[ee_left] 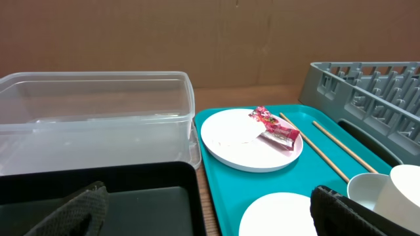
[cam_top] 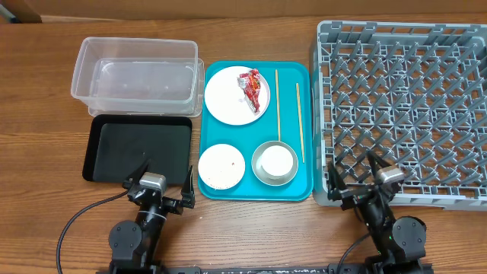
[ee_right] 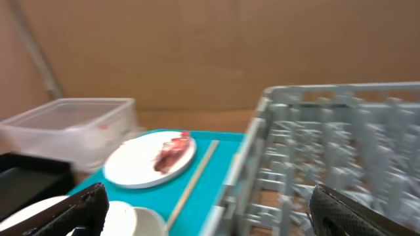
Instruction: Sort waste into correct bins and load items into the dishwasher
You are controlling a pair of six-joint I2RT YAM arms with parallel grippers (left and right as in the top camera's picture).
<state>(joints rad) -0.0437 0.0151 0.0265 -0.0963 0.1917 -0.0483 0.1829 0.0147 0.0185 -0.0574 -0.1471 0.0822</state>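
Pincers both stand spread and empty, left pincer (cam_top: 162,180) by the black tray (cam_top: 106,152), right pincer (cam_top: 354,173) by the rack (cam_top: 403,91). Red wrapper (cam_top: 250,87) lies on the large plate (cam_top: 228,99) on the teal tray (cam_top: 288,76); I fear a low pinch skids that plate into the chopsticks (cam_top: 277,106).

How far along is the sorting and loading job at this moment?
Done: nothing yet; the clear tub, black tray and dish rack hold nothing. In hand: nothing; left gripper and right gripper are open and empty. Remaining: the red wrapper on the large plate, the chopsticks, small dish, bowl and cup, all on the teal tray.
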